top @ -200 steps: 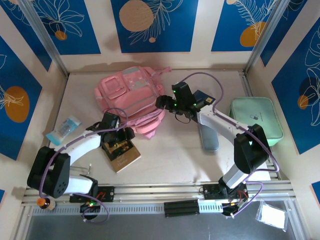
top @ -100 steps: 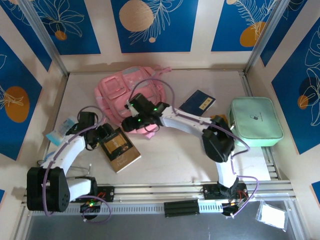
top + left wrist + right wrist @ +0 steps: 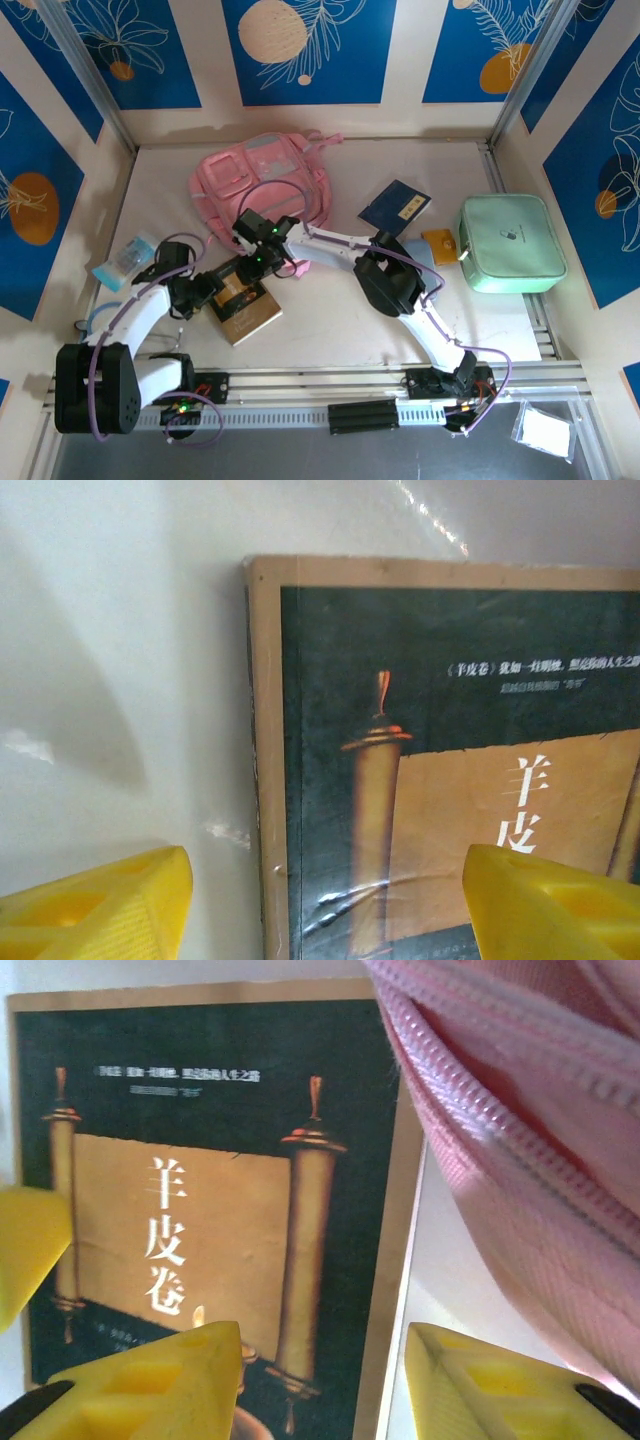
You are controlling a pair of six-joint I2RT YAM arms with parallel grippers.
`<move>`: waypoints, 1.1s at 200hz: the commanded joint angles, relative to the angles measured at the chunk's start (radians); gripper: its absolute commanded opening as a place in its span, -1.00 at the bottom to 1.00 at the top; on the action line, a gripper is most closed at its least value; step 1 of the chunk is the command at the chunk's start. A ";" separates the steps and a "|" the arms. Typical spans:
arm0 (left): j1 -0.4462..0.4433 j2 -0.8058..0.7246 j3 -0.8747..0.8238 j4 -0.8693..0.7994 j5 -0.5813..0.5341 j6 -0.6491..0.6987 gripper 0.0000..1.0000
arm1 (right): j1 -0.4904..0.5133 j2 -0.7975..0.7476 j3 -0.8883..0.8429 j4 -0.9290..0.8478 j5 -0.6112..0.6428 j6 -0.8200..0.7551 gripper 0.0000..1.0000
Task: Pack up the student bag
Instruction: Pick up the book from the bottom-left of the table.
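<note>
Lying at the far middle of the table, the student bag has its near edge just behind the right gripper. This gripper hangs over a book that lies just in front of the bag. In the right wrist view the bag's zip edge runs close beside the book's right border; I cannot tell if they touch. The right gripper's yellow fingers stand apart, with the book's edge under the gap, and they pinch nothing.

The left gripper is at the book's left side, further from the bag. Its fingers are widely spread over the book's border and hold nothing.

The bag is soft pink woven fabric, rounded and slumped, with a toothed pink zip and grey-trimmed pockets. The book is flat and rectangular, with a glossy dark cover, a tan border and a picture of a scroll.
</note>
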State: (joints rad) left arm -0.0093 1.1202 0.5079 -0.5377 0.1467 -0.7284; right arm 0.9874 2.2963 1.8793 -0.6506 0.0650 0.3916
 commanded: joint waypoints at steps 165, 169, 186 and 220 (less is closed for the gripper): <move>0.011 -0.057 0.036 0.132 0.330 0.128 0.33 | -0.019 0.091 -0.001 -0.032 0.035 0.016 -0.32; 0.011 -0.072 0.039 0.127 0.331 0.132 0.31 | -0.024 0.092 -0.002 -0.033 0.035 0.022 -0.34; 0.011 -0.125 0.034 0.130 0.350 0.139 0.27 | -0.036 0.095 -0.007 -0.035 0.038 0.041 -0.38; 0.011 -0.165 0.003 0.162 0.366 0.101 0.12 | -0.058 0.100 -0.014 -0.037 0.027 0.064 -0.42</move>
State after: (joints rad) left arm 0.0048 0.9741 0.4873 -0.4625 0.3912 -0.6281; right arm 0.9409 2.3291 1.8816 -0.6540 0.0746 0.4232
